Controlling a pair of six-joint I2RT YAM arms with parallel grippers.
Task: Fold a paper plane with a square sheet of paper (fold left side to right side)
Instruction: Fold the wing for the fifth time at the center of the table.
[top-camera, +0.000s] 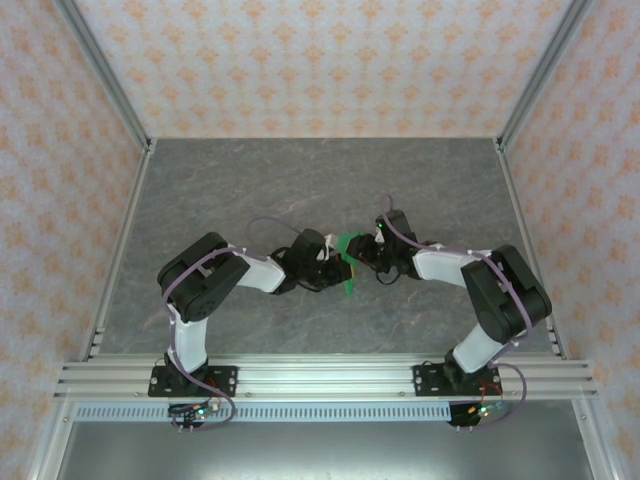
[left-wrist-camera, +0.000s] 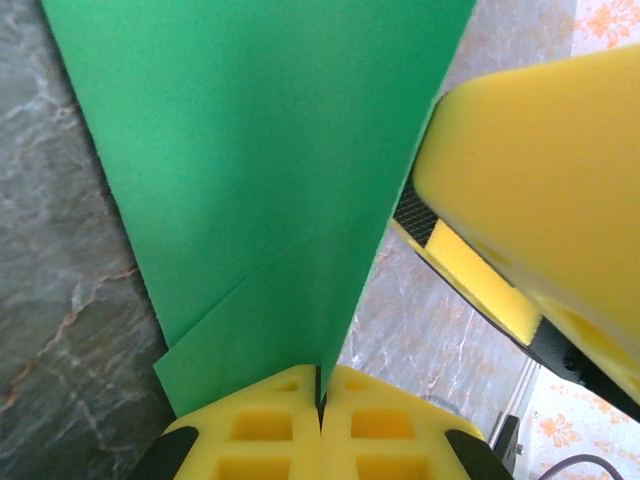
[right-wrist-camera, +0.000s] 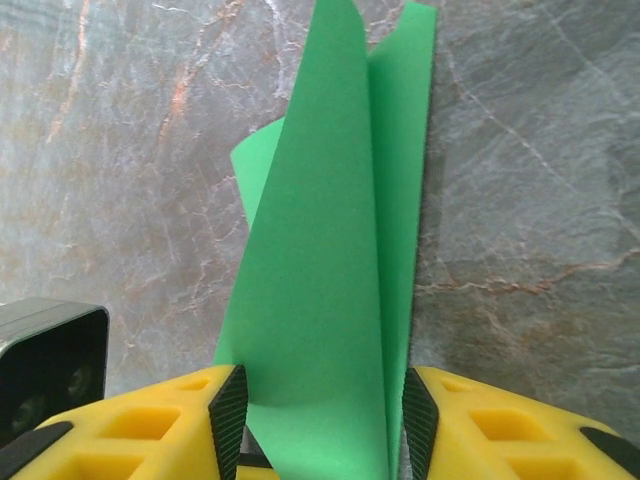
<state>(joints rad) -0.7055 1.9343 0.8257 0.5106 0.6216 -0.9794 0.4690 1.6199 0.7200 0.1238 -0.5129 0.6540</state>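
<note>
**Top external view: green paper pinched by one gripper, straddled by the other**

Near the middle of the table (top-camera: 300, 180), a little toward 6 o'clock, the green paper (top-camera: 348, 262) is seen as a small creased shape between the two arms. The left gripper (top-camera: 330, 262) is set at its 9 o'clock side and the right gripper (top-camera: 366, 260) at its 3 o'clock side.

In the left wrist view the left gripper's yellow fingers are pressed together at 6 o'clock with a corner of the paper clamped in the seam. The sheet fans out from there toward 12 o'clock, and a slanted crease line is visible just above the grip. In the right wrist view the right gripper's jaws stand apart, one at 7 o'clock and one at 5 o'clock. The folded layers are caught upright in the gap, and no firm pinch can be made out. Whether the paper's lower edge touches the table cannot be told.

The paper is judged to be very light, thin and limp. It is expected to bow where unsupported, to slip from a loose hold, and to take an unwanted crease or tear if it is pulled against the clamped corner. A hold is best taken close to an edge or along an existing crease, with the layers gathered flat between the pads. The two holds should also be kept near each other so that the span between them stays taut.
</note>
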